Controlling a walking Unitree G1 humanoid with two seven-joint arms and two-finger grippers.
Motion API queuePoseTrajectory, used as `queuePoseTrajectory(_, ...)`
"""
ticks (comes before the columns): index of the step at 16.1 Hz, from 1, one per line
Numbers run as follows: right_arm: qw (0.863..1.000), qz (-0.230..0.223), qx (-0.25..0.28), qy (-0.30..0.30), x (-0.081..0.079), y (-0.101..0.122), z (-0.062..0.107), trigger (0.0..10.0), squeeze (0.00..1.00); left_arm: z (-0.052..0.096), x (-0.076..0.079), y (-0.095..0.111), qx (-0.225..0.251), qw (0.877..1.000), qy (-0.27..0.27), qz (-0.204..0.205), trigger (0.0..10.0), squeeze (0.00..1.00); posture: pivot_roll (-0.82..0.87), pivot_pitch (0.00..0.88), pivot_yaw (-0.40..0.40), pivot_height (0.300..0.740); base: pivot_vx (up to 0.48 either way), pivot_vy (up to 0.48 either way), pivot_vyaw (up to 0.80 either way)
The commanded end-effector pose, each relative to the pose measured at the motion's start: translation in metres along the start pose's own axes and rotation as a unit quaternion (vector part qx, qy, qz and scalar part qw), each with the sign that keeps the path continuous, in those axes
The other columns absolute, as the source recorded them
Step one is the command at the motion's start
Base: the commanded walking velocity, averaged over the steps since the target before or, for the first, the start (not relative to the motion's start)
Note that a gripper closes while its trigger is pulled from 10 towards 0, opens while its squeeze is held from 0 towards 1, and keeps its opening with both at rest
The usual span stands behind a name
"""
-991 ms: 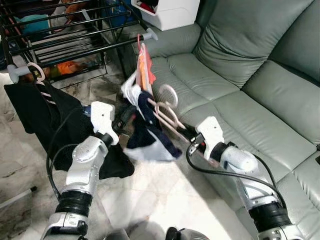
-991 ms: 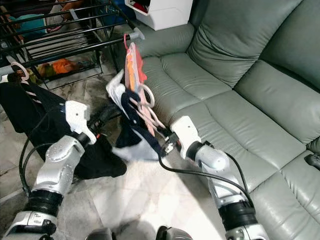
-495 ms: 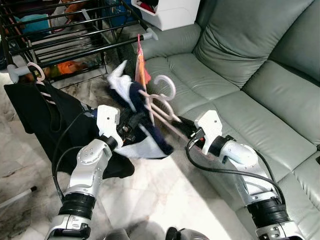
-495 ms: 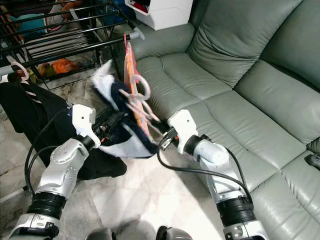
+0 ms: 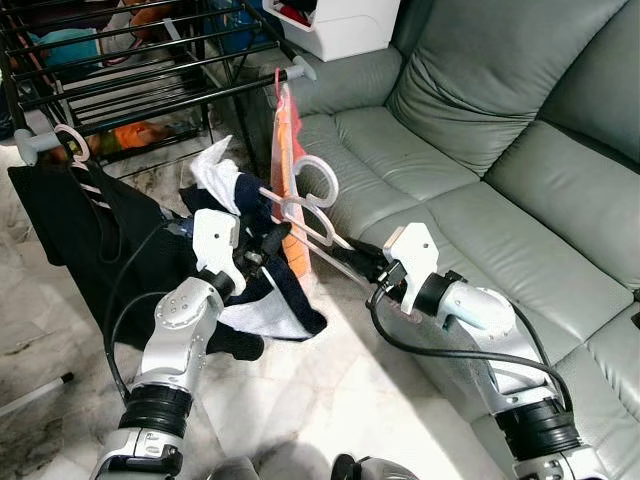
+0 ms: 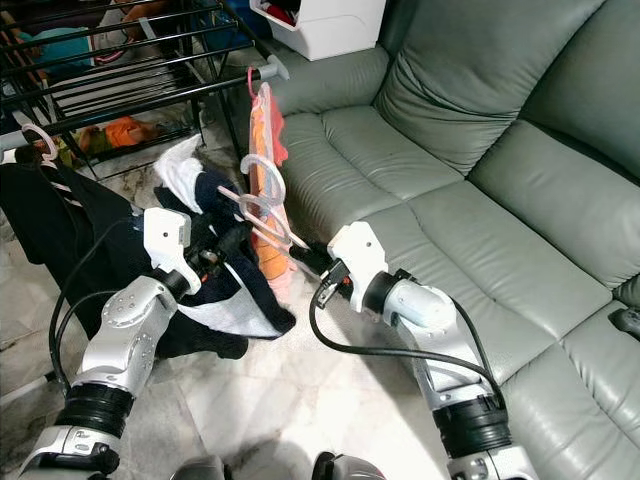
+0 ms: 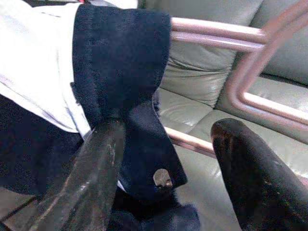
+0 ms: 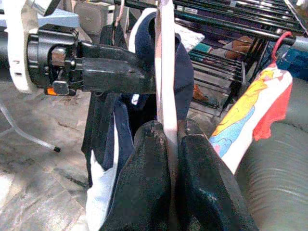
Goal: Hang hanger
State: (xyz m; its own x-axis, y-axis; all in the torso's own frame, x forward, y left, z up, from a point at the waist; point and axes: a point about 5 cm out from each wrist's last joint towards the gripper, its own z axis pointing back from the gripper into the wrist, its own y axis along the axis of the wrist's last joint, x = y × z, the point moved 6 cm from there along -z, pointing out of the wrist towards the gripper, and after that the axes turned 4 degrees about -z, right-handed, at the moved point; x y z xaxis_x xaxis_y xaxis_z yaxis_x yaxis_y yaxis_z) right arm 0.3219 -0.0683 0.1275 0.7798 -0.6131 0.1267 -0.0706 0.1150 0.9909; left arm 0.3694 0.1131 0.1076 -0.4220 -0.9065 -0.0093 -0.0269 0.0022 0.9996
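Our left gripper [image 5: 262, 243] at nine o'clock stands spread around the garment [image 5: 262, 290]. Centre, the hanger [image 5: 310, 205] sits below the rack [image 5: 150, 75]. Our right gripper [image 8: 168, 139] pinches its bar; the garment could slip off when lifted.

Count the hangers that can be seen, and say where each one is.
3: a pink hanger in the right claw; a red hanger with orange cloth on the rack's end; a pink one holding the black garment. Others may be hidden.

black drying rack [image 5: 130, 85] carrying hung orange garment [image 5: 288, 150], black garment [image 5: 70, 225].
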Motion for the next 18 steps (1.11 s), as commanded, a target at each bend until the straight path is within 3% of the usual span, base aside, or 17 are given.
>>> queuePoseTrajectory(1, 1.0, 0.014, 0.027, 0.009, -0.001, 0.017, -0.002, 10.0, 0.0, -0.001, -0.01, 0.004, 0.003, 1.0, 0.019, -0.016, 7.4, 0.0, -0.06, 0.015, -0.017, 0.74, 0.0, 0.0, 0.0)
queuePoseTrajectory(2, 0.999, 0.014, 0.027, 0.009, 0.0, 0.017, -0.002, 10.0, 0.0, -0.001, -0.015, 0.005, 0.004, 0.999, 0.028, -0.02, 2.7, 0.0, -0.06, 0.015, -0.017, 0.74, 0.0, 0.0, 0.0)
queuePoseTrajectory(3, 1.0, 0.015, 0.026, 0.01, 0.0, 0.017, -0.002, 10.0, 0.0, -0.001, -0.017, 0.005, 0.005, 0.999, 0.034, -0.025, 0.0, 0.0, -0.06, 0.013, -0.016, 0.74, 0.0, 0.0, 0.0)
queuePoseTrajectory(4, 1.0, 0.016, 0.025, 0.011, -0.001, 0.017, -0.002, 10.0, 0.0, -0.001, -0.018, 0.006, 0.005, 0.999, 0.036, -0.029, 0.0, 0.0, -0.06, 0.013, -0.016, 0.74, 0.0, 0.0, 0.0)
queuePoseTrajectory(5, 1.0, 0.017, 0.021, 0.011, -0.001, 0.015, -0.001, 10.0, 0.0, 0.0, -0.019, 0.006, 0.004, 0.999, 0.038, -0.036, 10.0, 0.0, -0.06, 0.011, -0.015, 0.74, 0.0, 0.0, 0.0)
queuePoseTrajectory(6, 1.0, 0.019, 0.018, 0.01, 0.0, 0.013, -0.001, 10.0, 0.0, 0.001, -0.021, 0.005, 0.004, 0.998, 0.04, -0.041, 10.0, 0.0, -0.05, 0.011, -0.013, 0.74, 0.0, 0.0, 0.0)
queuePoseTrajectory(7, 1.0, 0.019, 0.016, 0.01, 0.0, 0.012, 0.0, 10.0, 0.0, 0.003, -0.023, 0.004, 0.002, 0.998, 0.044, -0.039, 10.0, 1.0, -0.05, 0.011, -0.013, 0.74, 0.0, 0.0, 0.0)
queuePoseTrajectory(12, 1.0, 0.027, 0.01, -0.002, 0.005, 0.009, 0.001, 10.0, 0.0, 0.014, -0.027, 0.008, 0.022, 0.999, 0.036, -0.013, 10.0, 1.0, -0.05, 0.011, -0.013, 0.74, 0.0, 0.0, 0.0)
queuePoseTrajectory(16, 0.999, 0.04, 0.009, -0.026, 0.015, 0.009, 0.0, 10.0, 0.0, 0.022, -0.008, 0.005, 0.02, 0.999, -0.025, 0.002, 10.0, 1.0, -0.05, 0.012, -0.013, 0.74, 0.0, 0.0, 0.0)
queuePoseTrajectory(18, 0.999, 0.037, 0.012, -0.021, 0.013, 0.011, 0.0, 10.0, 0.0, 0.022, -0.025, 0.004, 0.015, 1.0, 0.013, -0.018, 10.0, 1.0, -0.05, 0.012, -0.013, 0.74, 0.0, 0.0, 0.0)
